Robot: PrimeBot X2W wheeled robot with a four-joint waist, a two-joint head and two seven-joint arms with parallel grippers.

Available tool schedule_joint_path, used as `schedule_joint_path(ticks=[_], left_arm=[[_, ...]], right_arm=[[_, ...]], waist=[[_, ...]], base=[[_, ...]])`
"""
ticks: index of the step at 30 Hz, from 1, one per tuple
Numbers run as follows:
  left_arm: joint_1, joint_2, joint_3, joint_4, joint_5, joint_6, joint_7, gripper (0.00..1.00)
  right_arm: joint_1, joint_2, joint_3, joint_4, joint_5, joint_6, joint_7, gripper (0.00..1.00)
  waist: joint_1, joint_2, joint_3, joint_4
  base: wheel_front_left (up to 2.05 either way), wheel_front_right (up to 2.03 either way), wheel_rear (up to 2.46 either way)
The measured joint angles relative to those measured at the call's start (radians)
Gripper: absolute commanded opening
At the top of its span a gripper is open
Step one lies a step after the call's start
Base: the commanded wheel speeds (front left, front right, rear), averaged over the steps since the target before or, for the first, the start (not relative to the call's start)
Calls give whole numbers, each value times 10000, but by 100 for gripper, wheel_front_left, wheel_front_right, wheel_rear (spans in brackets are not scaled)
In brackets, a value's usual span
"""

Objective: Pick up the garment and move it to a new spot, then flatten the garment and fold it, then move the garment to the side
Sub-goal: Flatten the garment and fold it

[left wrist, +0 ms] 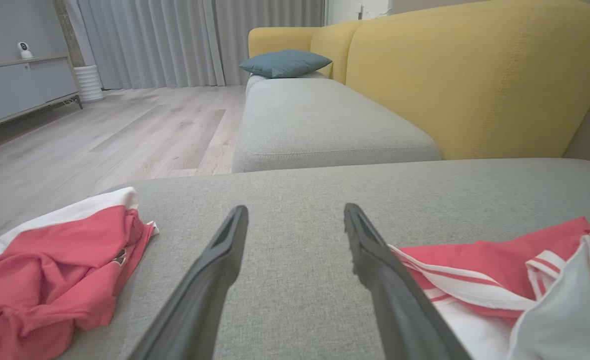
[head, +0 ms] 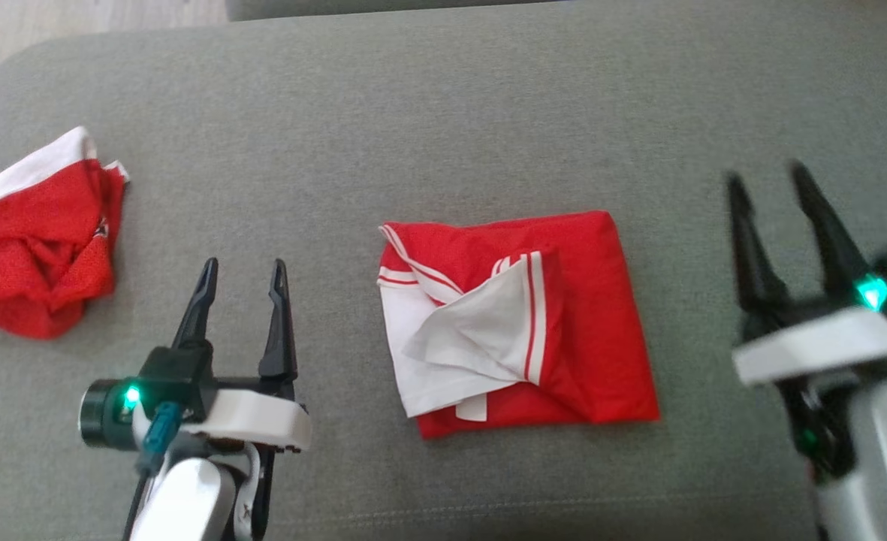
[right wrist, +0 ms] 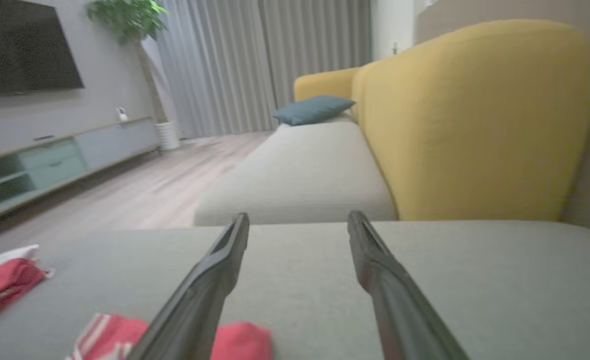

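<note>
Garment (head: 518, 323): lies folded into a red rectangle, white panel on top, at the middle of the grey cushion (head: 443, 113). Left gripper (head: 243, 264): hovers near its left edge, fingers spread, touching nothing. Right gripper (head: 764, 174): hangs off to its right, apart, blurred, fingers spread and empty. Crumpled red cloth (head: 34, 240): rests well apart at the cushion's left end.

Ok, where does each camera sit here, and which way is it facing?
Head view: above, facing down on the grey cushion and folded garment; left hand, right hand show, both open.
Left wrist view: low over the cushion, facing the yellow backrest along its fingers.
Right wrist view: likewise, between its own fingers.
Both wrist views share the blue pillow.
</note>
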Motion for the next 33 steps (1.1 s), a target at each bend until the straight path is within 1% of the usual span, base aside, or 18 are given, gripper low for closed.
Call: schedule_joint_path(ticks=[3, 8, 13, 23, 27, 28, 29, 33], left_arm=[[6, 50, 58, -27, 13, 75, 0, 100], [22, 102, 151, -98, 13, 84, 4, 100], [41, 165, 150, -140, 13, 92, 17, 100], [44, 213, 123, -138, 12, 130, 17, 100], [42, 219, 79, -140, 12, 130, 17, 100], [39, 221, 52, -140, 13, 130, 17, 100], [35, 221, 13, -142, 13, 128, 17, 100], [-78, 211, -98, -140, 13, 111, 17, 100]], right_arm=[[914, 0, -602, -242, -293, 0, 167, 100], [1703, 42, -988, -648, -418, 0, 431, 100], [1869, 142, -951, -928, -428, 0, 529, 100], [1877, 186, -803, -955, -284, 0, 577, 100], [1850, 109, -504, -915, -107, 0, 677, 100], [1826, 56, -351, -813, 6, 0, 742, 65], [1776, 25, -182, -656, 128, 0, 742, 0], [1183, 10, 750, 339, 456, 0, 750, 0]], waist=[[0, 0, -19, -147], [0, 0, -53, -320], [0, 0, -49, -388], [0, 0, -51, -329], [0, 0, -12, -276], [0, 0, 19, -254], [0, 0, 57, -225], [0, 0, 224, -35]], base=[[0, 0, 0], [0, 0, 0], [0, 0, 0], [0, 0, 0], [0, 0, 0], [0, 0, 0], [0, 0, 0], [0, 0, 0]])
